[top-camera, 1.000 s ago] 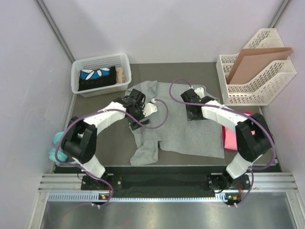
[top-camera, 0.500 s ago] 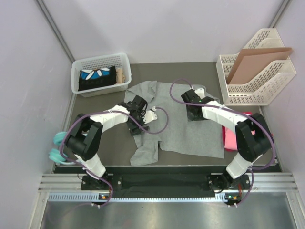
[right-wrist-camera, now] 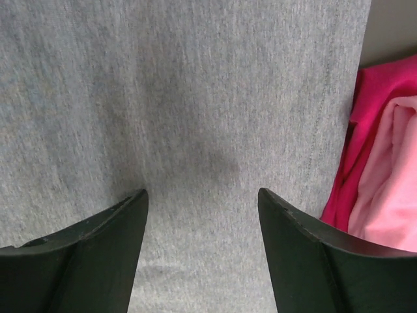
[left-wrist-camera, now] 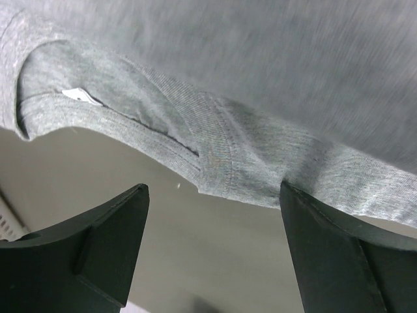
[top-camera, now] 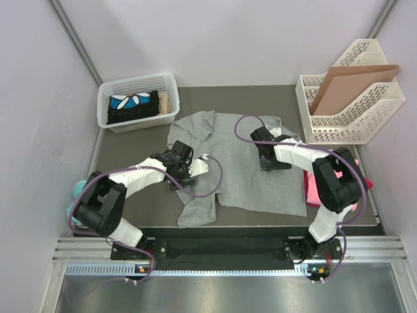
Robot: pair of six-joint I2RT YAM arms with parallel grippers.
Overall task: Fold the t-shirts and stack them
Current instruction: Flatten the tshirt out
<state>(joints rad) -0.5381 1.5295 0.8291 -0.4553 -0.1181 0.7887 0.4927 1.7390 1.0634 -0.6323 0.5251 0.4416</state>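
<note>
Grey t-shirt [top-camera: 260, 176] spread on counter [top-camera: 127, 147], unfolded. Pink and magenta t-shirts [right-wrist-camera: 384, 195] heaped at its right edge. Left claw [left-wrist-camera: 210, 208], right claw [right-wrist-camera: 201, 202]: wide open, empty, above grey cloth. Folding, stacking outstanding.

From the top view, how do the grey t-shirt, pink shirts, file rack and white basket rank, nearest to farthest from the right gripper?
1. grey t-shirt, under the right gripper
2. pink shirts, on its right
3. file rack, far right corner
4. white basket, far left corner
</note>
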